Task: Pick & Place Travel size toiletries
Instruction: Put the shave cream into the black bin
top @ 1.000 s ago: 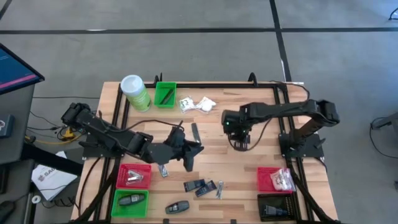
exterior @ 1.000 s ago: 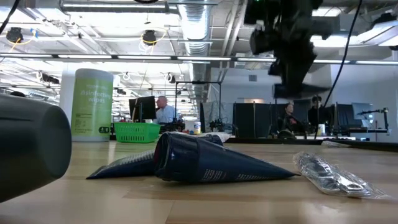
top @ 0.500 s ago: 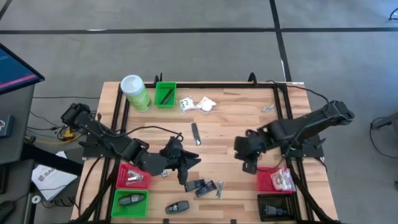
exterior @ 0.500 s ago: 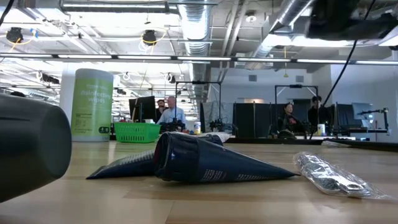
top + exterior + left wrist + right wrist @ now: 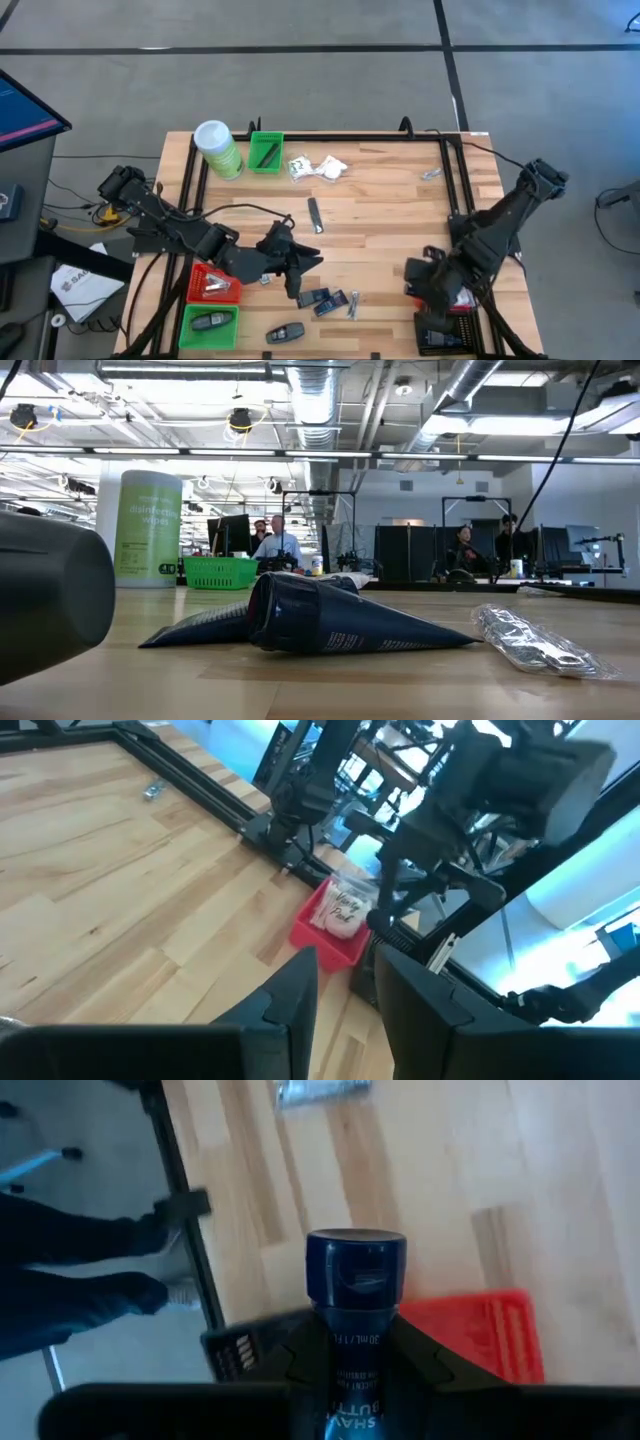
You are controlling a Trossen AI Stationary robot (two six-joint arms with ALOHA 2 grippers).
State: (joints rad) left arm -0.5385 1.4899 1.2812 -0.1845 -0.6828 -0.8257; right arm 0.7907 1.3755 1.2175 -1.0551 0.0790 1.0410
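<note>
Right arm had swung from the middle of the tabletop (image 5: 380, 210) out to its near right corner during the last second; it had also left the low view, where it hung a second before. Right claw (image 5: 420, 285) now sat over the right-hand red bin (image 5: 318, 935), next to the black bin (image 5: 445, 335). Right wrist view showed the claw clamped on a dark blue tube (image 5: 355, 1280), cap pointing away from the wrist, with the red bin and the black bin both beneath it. Judged: the pick was done and the carry nearly over, with only the release left. Which of the two bins the tube was meant for could not be told from these views. The red bin already held a clear packet with something pale inside. Left claw (image 5: 298, 275) had drifted slightly toward the near edge and hovered just beside the dark packets (image 5: 318, 298); its fingers stood a little apart with nothing between them, so probably lining up the next pick. Still on the tabletop: the dark packets, a silvery packet (image 5: 352, 303) beside them, white sachets (image 5: 320, 167) at the far edge.
</note>
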